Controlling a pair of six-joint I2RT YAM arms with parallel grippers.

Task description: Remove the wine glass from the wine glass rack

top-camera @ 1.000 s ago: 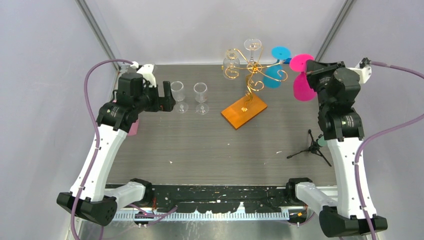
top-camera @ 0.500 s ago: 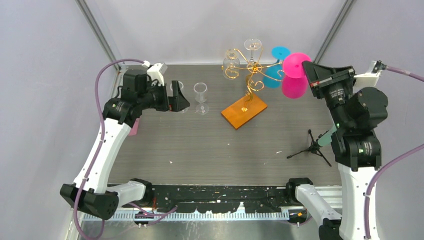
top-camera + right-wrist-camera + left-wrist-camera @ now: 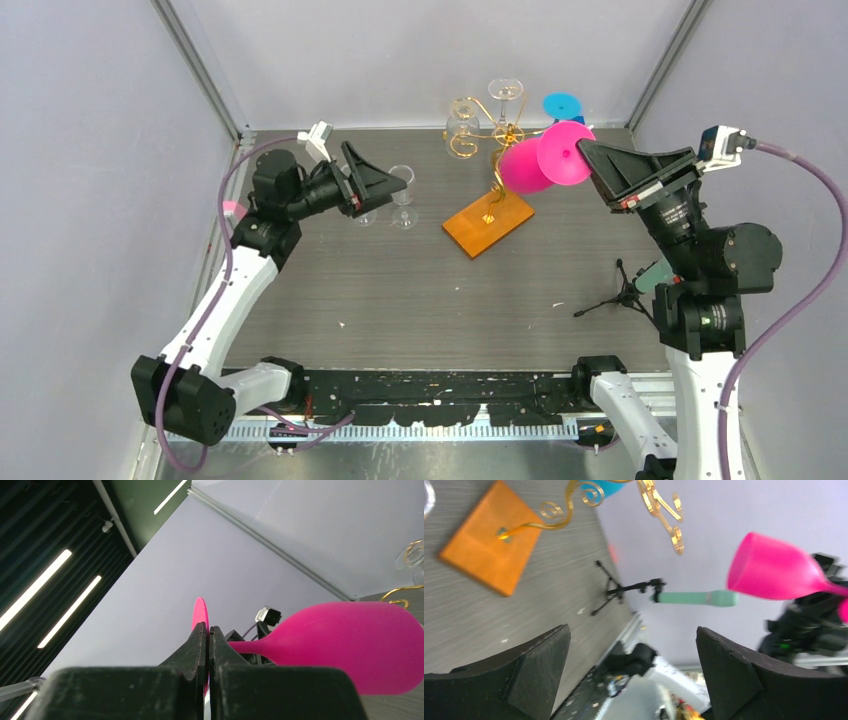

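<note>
Pink glass has swung left across the rack, right gripper pinching only its foot, left gripper gaping, so it could slip or snag.

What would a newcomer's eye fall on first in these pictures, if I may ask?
The bright pink wine glass stands out first: tilted in the air over the far middle of the table, its foot pinched in the shut right tool. Beside it stands the gold wire rack on its orange base, a blue glass hung on it. At the far left, the open left tool hovers by clear glasses on the table.
</note>
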